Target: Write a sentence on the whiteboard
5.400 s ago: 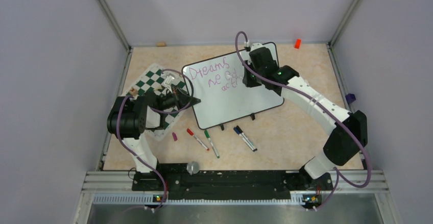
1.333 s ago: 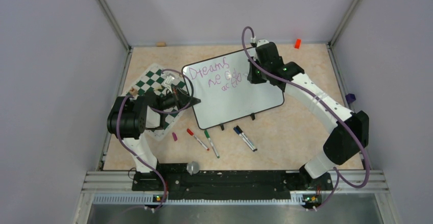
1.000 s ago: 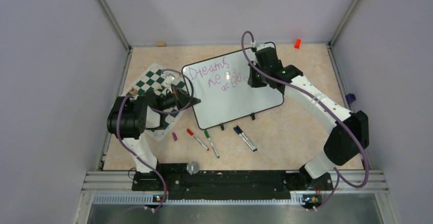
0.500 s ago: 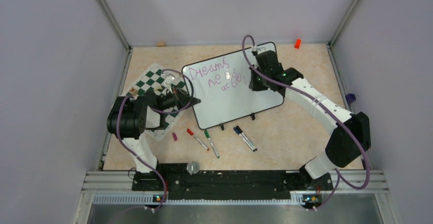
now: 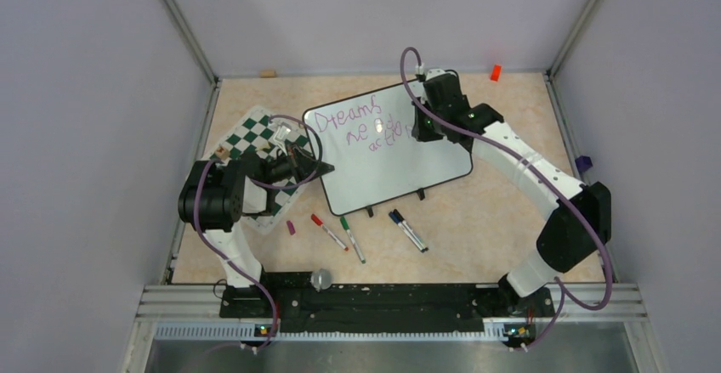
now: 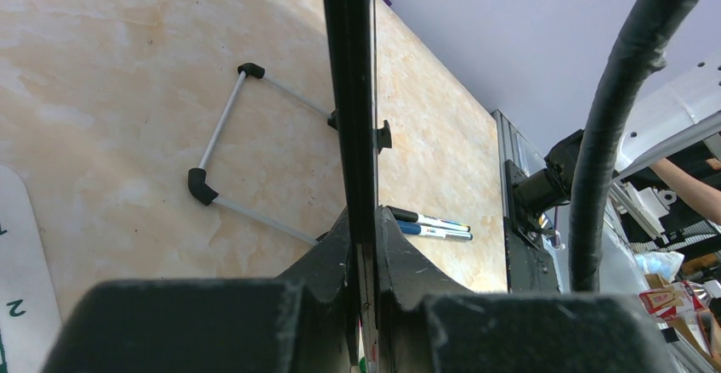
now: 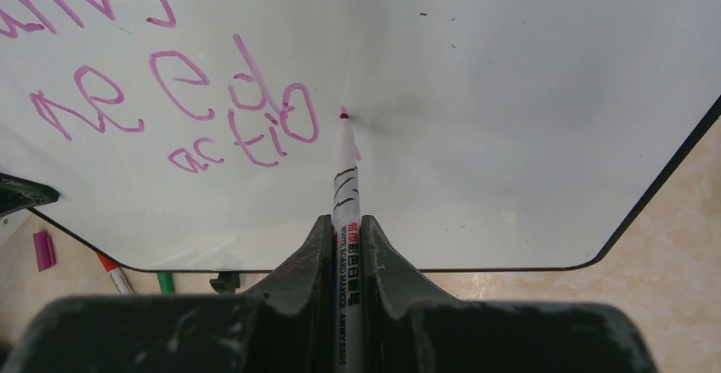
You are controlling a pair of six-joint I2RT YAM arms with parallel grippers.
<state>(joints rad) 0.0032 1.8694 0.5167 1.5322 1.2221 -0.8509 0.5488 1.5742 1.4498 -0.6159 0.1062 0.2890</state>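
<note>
Between the shut fingers of the right gripper [image 7: 346,230], a white-barrelled whiteboard marker [image 7: 344,178] is held, its purple-pink tip pressed to the large glossy white whiteboard with a thin black frame [image 7: 510,93]. The tip is set just right of the third line of the purple-pink handwritten sentence [image 5: 357,128], where the next letter is judged due. At the board's left edge, the frame is clamped by the closed left gripper [image 6: 361,228], apparently to stop sliding under the pen. Spare red [image 5: 329,231], green [image 5: 352,239] and blue markers [image 5: 408,230] are seen near its feet.
</note>
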